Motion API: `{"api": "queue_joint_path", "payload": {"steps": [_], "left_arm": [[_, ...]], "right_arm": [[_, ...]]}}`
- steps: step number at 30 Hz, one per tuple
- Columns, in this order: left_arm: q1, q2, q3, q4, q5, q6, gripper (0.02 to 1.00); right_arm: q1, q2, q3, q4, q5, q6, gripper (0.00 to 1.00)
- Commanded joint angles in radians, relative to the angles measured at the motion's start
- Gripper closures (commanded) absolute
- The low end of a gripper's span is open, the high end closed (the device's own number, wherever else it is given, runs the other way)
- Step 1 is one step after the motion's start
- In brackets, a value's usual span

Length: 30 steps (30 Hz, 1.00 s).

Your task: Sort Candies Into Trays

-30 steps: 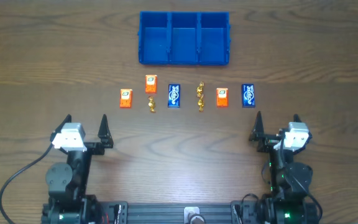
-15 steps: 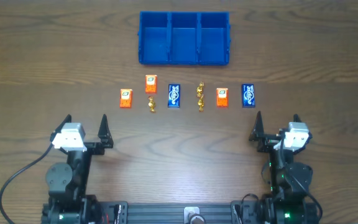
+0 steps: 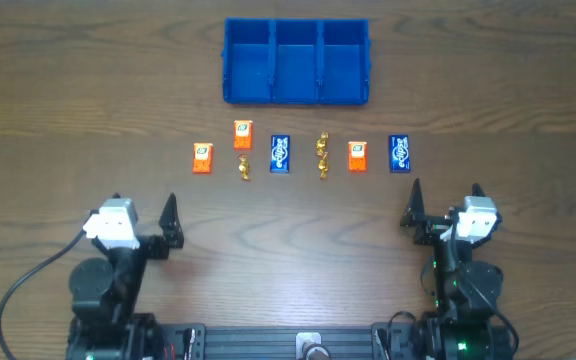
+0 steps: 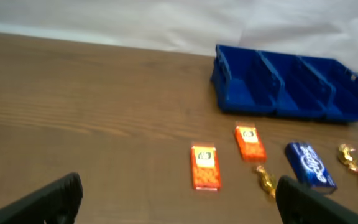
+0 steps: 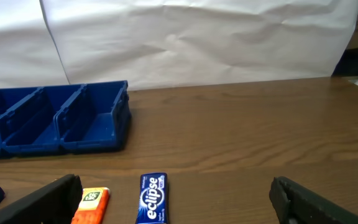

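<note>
A blue tray with three compartments stands at the back centre, also seen as the tray and the tray. In front of it lies a row of candies: three orange packs, two blue packs and three gold-wrapped candies. My left gripper is open near the front left, short of the row. My right gripper is open at the front right, just short of the right blue pack. Neither holds anything.
The wooden table stretches bare to both sides of the tray and between the grippers. A white sheet hangs behind the table's far edge. A black cable loops at the left arm's base.
The left arm has shifted: its gripper sits slightly lower in the top view and is turned a little to the right. The right arm and the candies have not moved.
</note>
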Motion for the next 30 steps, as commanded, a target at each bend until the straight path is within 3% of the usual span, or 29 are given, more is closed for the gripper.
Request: {"api": "queue_joint_path", "payload": {"steps": [1, 7, 14, 30], "left_arm": [[0.004, 0.037, 0.309, -0.209, 0.015, -0.004, 0.018], [0.004, 0.253, 0.608, -0.357, 0.016, 0.02, 0.02], [0.004, 0.663, 0.762, -0.422, 0.017, 0.01, 0.018], [-0.125, 1.483, 0.798, -0.136, 0.011, -0.071, 0.018]], "right_arm": [[-0.003, -0.008, -0.006, 0.002, -0.009, -0.013, 0.001], [-0.003, -0.008, -0.006, 0.002, -0.009, -0.013, 0.001], [-0.003, -0.008, -0.006, 0.002, -0.009, -0.013, 0.001], [-0.003, -0.008, -0.006, 0.002, -0.009, -0.013, 0.001]]}}
